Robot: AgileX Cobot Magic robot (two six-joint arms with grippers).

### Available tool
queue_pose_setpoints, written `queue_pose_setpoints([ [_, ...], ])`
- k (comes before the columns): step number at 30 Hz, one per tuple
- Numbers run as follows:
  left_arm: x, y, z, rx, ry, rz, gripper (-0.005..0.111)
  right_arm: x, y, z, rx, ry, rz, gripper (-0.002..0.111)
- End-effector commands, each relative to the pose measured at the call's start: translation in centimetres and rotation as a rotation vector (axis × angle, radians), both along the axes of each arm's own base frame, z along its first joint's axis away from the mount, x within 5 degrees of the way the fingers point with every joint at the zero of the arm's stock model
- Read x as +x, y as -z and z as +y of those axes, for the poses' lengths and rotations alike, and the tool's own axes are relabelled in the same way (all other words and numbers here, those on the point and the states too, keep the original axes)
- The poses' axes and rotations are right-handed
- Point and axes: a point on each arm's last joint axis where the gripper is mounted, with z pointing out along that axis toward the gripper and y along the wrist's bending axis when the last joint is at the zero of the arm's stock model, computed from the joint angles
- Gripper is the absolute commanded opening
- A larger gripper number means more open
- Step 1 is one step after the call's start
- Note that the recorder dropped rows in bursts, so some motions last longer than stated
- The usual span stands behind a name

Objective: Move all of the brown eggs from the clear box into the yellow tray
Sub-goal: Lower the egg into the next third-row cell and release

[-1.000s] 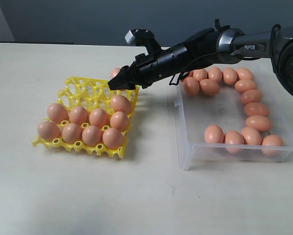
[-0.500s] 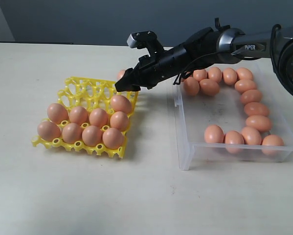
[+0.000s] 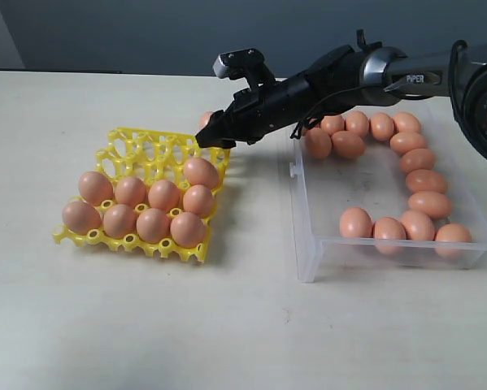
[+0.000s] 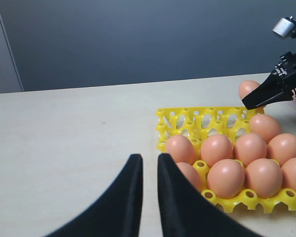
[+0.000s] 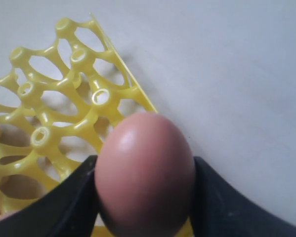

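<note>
Exterior: right gripper (image 3: 215, 138) grasps one egg (image 3: 205, 120) above the tray's (image 3: 133, 134) far right corner; other eggs (image 3: 418, 180) lie in the box (image 3: 308, 236) right of the tray. Left wrist: left gripper (image 4: 148, 160), pinched nearly together on nothing, sits farther off, left of the tray. Right wrist: egg's long axis runs along the fingers (image 5: 71, 197), empty cups (image 5: 49, 66) just beside.

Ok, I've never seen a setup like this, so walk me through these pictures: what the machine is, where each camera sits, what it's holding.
It is a robot with two arms, each ending in a gripper. The wide picture comes from a camera off the arms; the other two cameras sit on the wrists. On the table lie a yellow tray holding nine eggs and a clear box with more. The right gripper grips one egg over the tray's edge. The left gripper is nearly closed and empty.
</note>
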Motion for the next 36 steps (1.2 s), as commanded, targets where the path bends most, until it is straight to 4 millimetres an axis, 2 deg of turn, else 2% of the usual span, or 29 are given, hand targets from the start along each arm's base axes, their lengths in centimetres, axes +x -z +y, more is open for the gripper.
queue_pose_setpoints([
  [1, 0.1, 0.2, 0.0, 0.001, 0.002, 0.005, 0.012, -0.1, 0.1, 0.4, -0.011, 0.003, -0.016, 0.037],
  [3, 0.1, 0.2, 0.0, 0.001, 0.002, 0.005, 0.012, -0.3, 0.4, 0.5, -0.015, -0.006, -0.008, 0.039],
  [5, 0.1, 0.2, 0.0, 0.001, 0.002, 0.005, 0.012, -0.3, 0.9, 0.5, -0.018, -0.006, 0.003, 0.047],
  [8, 0.1, 0.2, 0.0, 0.001, 0.002, 0.005, 0.012, -0.3, 1.0, 0.5, -0.019, -0.009, 0.01, 0.052],
  [19, 0.1, 0.2, 0.0, 0.001, 0.002, 0.005, 0.012, -0.5, 1.0, 0.6, -0.011, -0.021, 0.023, 0.052],
  [26, 0.1, 0.2, 0.0, 0.001, 0.002, 0.005, 0.012, -0.4, 0.0, 0.5, -0.012, -0.017, -0.005, 0.06],
  [36, 0.1, 0.2, 0.0, 0.001, 0.002, 0.005, 0.012, -0.4, -2.7, 0.3, -0.024, -0.028, -0.077, 0.06],
])
